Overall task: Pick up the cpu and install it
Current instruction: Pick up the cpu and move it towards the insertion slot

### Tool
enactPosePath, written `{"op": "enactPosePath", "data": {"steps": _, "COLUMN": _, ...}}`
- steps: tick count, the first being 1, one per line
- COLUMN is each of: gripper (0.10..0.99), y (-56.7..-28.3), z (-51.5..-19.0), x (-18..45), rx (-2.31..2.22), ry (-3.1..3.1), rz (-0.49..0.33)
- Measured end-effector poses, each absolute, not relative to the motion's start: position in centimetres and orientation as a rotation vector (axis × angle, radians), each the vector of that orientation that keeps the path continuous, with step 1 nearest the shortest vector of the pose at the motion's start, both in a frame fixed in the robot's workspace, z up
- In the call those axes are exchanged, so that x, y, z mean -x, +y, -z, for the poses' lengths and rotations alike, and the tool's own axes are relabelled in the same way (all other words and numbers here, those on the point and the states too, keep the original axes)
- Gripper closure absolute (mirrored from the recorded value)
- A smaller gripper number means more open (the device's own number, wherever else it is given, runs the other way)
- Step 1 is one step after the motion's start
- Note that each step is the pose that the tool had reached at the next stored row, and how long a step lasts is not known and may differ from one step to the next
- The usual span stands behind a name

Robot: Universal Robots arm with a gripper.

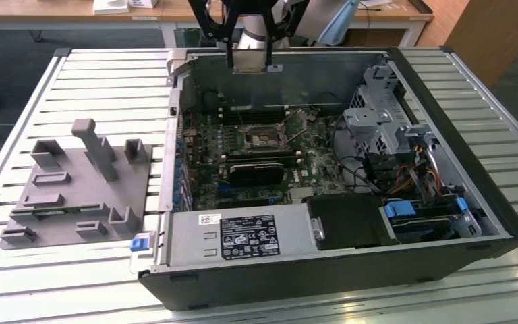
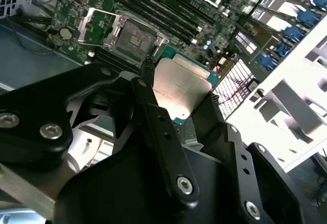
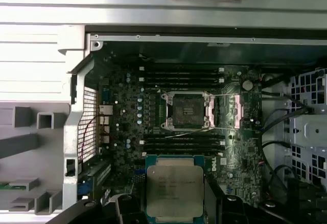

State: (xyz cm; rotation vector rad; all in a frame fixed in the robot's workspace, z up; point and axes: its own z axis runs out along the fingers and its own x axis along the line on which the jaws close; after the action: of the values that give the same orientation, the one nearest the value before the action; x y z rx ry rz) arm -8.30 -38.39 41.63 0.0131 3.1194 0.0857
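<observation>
One cpu [image 2: 181, 88], square, with a silver-grey lid and a thin darker rim. It is pinched between the two black fingers [image 2: 158, 121] of the gripper [image 2: 181, 81], one finger on each opposite edge, with the lid bare between them.

Hidden or cut off:
- The cpu's underside faces away from the camera in both wrist views.
- The line where the fingertips meet the rim is hard to make out.
- The arm runs off the frame at twelve o'clock in the exterior view.

One socket [image 3: 186, 110] on the green motherboard [image 1: 205, 182], with a metal frame around it. Its contacts are too small to tell.

Position, exterior view: the cpu hangs at twelve o'clock from the socket. It is near the far wall of the case, held clear of the board and apart from the socket.

One computer case [image 1: 502, 223], side open, lying on a slatted table [image 1: 25, 101].

One grey fixture plate [image 1: 70, 202] with upright blocks, at nine o'clock from the case.

One grey power supply box [image 1: 241, 236], at six o'clock inside the case.

One black rectangular module [image 1: 257, 170], just at six o'clock from the socket.
</observation>
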Motion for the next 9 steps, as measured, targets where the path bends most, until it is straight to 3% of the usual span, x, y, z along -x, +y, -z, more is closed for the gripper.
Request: {"op": "enactPosePath", "data": {"steps": 9, "gripper": 0.541, "y": -37.1, "z": -41.6, "x": 6.5, "rx": -0.013, "ry": 3.117, "rz": -0.086}}
